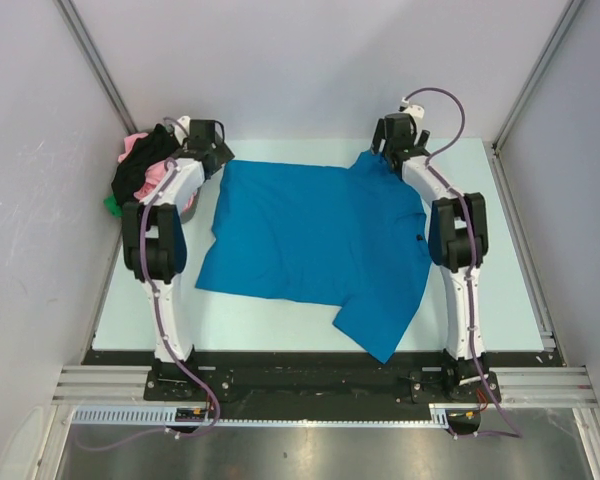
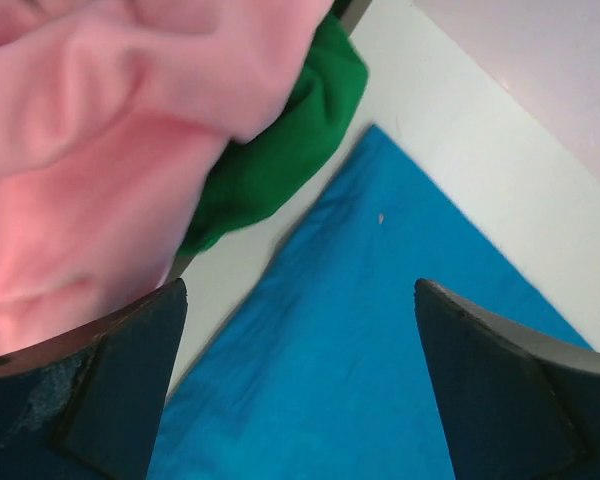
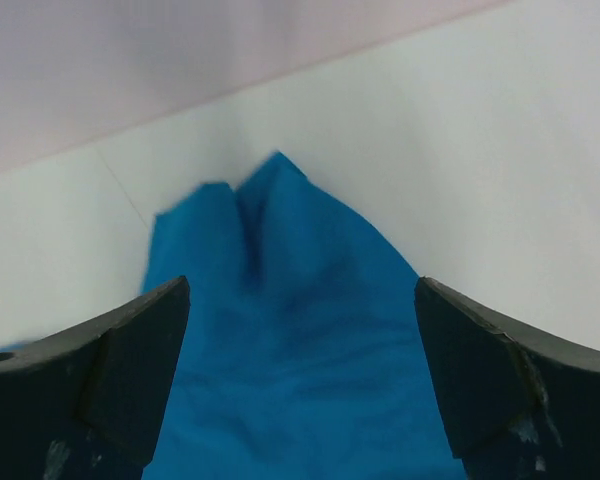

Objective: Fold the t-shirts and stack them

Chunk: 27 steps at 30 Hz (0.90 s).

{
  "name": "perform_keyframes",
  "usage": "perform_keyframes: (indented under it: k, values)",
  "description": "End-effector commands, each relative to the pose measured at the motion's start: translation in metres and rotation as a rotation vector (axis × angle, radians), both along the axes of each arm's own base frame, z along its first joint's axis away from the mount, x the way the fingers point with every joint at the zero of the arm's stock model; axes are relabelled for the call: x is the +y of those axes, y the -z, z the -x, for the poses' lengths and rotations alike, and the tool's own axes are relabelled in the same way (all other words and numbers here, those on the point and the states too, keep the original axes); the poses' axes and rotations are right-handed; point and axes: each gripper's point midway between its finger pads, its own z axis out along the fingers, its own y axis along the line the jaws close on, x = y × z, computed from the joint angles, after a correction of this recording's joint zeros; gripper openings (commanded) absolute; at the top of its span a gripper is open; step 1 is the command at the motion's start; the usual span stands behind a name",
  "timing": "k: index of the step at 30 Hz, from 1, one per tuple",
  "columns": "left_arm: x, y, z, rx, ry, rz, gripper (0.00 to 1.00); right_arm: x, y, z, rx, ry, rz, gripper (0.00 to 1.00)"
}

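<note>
A bright blue t-shirt (image 1: 315,235) lies spread flat on the pale table, one sleeve reaching toward the near edge. My left gripper (image 1: 212,152) is open over the shirt's far left corner (image 2: 360,330), holding nothing. My right gripper (image 1: 385,150) is open over the far right sleeve tip (image 3: 280,300), holding nothing. Pink (image 1: 135,146), black (image 1: 145,165) and green (image 1: 111,204) t-shirts are piled at the far left. The pink shirt (image 2: 90,150) and green shirt (image 2: 280,140) hang close by my left fingers.
The pile of shirts sits in a grey basket (image 1: 188,207) at the table's far left corner, mostly hidden by my left arm. Grey walls close in the table on three sides. Bare table (image 1: 500,250) shows right of the shirt.
</note>
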Motion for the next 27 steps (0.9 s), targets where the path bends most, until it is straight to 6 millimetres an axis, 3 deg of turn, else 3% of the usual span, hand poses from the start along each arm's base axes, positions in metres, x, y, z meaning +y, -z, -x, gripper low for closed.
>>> perform_keyframes:
  k: [1,2,3,5,6,7,8,9,10,11,12,13,15,16,18,19,22,27]
  values:
    - [-0.003,-0.082,0.022,-0.154,-0.029,0.045,1.0,-0.009,-0.099,0.028,-0.162,0.009,-0.05,1.0]
    - [-0.009,-0.084,0.035,-0.121,-0.019,0.044,1.0,-0.011,-0.088,0.039,-0.118,0.012,-0.042,1.0]
    - [-0.011,-0.082,0.042,-0.098,-0.013,0.041,1.0,-0.014,-0.095,0.051,-0.096,0.011,-0.042,1.0]
    - [-0.023,-0.072,0.065,-0.029,0.021,0.044,1.0,-0.011,-0.085,0.067,-0.029,-0.01,-0.051,1.0]
    - [-0.026,-0.067,0.075,-0.003,0.031,0.047,1.0,-0.014,-0.076,0.085,0.039,-0.008,-0.048,1.0]
    - [-0.034,-0.048,0.091,0.057,0.063,0.06,1.0,-0.012,-0.072,0.095,0.072,-0.026,-0.058,1.0]
    - [-0.039,-0.047,0.105,0.084,0.078,0.059,1.0,-0.011,-0.069,0.105,0.096,-0.037,-0.07,1.0]
    - [-0.041,-0.04,0.117,0.116,0.084,0.06,1.0,-0.014,-0.043,0.125,0.181,-0.042,-0.065,1.0]
    - [-0.042,-0.016,0.136,0.183,0.095,0.054,1.0,-0.016,-0.049,0.138,0.187,-0.041,-0.075,1.0]
    - [-0.051,-0.011,0.146,0.201,0.133,0.07,1.0,-0.021,-0.04,0.149,0.221,-0.027,-0.084,1.0]
    - [-0.052,-0.01,0.157,0.21,0.142,0.072,1.0,-0.026,-0.015,0.17,0.297,-0.017,-0.074,1.0]
    - [-0.051,0.009,0.175,0.266,0.146,0.06,1.0,-0.029,-0.013,0.182,0.314,-0.006,-0.085,1.0]
    - [-0.054,0.014,0.195,0.288,0.163,0.061,1.0,-0.029,0.005,0.206,0.392,0.007,-0.115,1.0]
    - [-0.052,0.03,0.211,0.331,0.162,0.055,1.0,-0.03,0.016,0.224,0.435,0.006,-0.124,1.0]
    - [-0.051,0.036,0.228,0.344,0.166,0.068,1.0,-0.015,0.021,0.245,0.455,-0.021,-0.132,0.99]
    - [-0.047,0.052,0.245,0.389,0.16,0.066,1.0,-0.016,0.021,0.259,0.457,-0.016,-0.124,1.0]
    - [-0.041,0.069,0.274,0.432,0.138,0.072,1.0,-0.02,0.036,0.282,0.475,0.012,-0.105,1.0]
    - [-0.038,0.079,0.296,0.442,0.138,0.084,1.0,-0.037,0.049,0.283,0.496,0.06,-0.116,1.0]
